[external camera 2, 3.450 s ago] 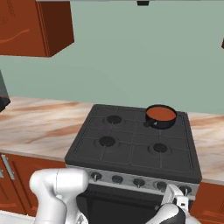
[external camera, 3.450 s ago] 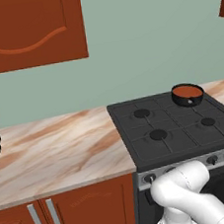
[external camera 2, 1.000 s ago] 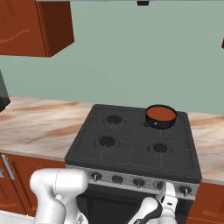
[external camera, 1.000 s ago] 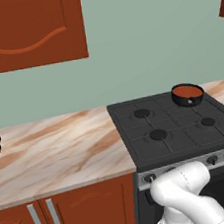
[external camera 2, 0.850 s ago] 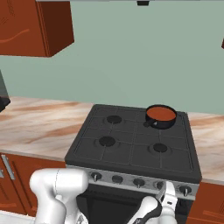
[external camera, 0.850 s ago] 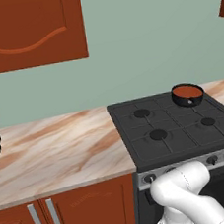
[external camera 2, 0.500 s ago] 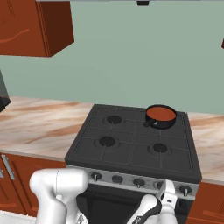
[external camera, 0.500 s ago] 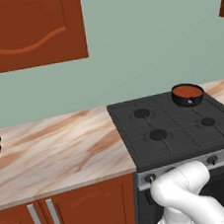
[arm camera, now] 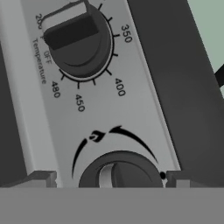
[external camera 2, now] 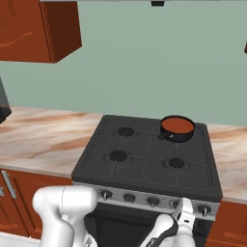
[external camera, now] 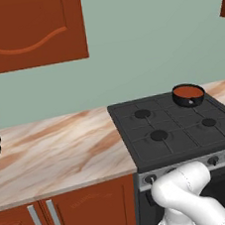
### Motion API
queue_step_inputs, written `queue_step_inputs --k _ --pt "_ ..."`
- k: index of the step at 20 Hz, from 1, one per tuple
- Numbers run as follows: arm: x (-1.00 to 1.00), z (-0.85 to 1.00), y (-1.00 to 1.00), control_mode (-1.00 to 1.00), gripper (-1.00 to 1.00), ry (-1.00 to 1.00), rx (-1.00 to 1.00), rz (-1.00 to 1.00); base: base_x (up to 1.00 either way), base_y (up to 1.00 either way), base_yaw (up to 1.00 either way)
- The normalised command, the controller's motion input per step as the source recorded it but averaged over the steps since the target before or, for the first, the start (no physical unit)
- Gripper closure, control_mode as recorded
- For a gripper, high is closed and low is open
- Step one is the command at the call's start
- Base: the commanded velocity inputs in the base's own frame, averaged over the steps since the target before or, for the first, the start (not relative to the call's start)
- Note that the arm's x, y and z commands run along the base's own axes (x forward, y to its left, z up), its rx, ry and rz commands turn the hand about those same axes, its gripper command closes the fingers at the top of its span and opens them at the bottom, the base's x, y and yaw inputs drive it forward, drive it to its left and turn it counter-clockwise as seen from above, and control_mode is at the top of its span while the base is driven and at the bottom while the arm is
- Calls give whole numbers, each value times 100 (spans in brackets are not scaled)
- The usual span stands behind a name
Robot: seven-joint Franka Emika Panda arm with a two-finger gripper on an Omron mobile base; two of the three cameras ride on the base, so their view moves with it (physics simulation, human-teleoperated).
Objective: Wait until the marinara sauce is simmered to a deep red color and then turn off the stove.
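Hand view: the gripper (arm camera: 108, 180) is held wide open and empty, its fingertips flanking a burner knob (arm camera: 120, 170) on the stove (external camera 2: 149, 159). The marinara sauce (external camera 2: 176, 125) sits at the stove's rear right corner. If closed off-centre, the knob could be missed, or the neighbouring temperature dial (arm camera: 78, 39) turned.

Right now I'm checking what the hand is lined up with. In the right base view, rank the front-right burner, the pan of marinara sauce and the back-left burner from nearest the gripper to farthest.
From the gripper, low at the stove's front strip:
1. Front-right burner, just behind the strip.
2. Pan of marinara sauce, back right.
3. Back-left burner, far back left.
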Motion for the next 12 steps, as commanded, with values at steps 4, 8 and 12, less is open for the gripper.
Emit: queue_step_inputs --k 4,8,12 --pt "0 0 0 -100 -100 0 0 0 0 0 0" --pt "0 0 0 -100 -100 0 0 0 0 0 0" --pt "0 0 0 -100 -100 0 0 0 0 0 0"
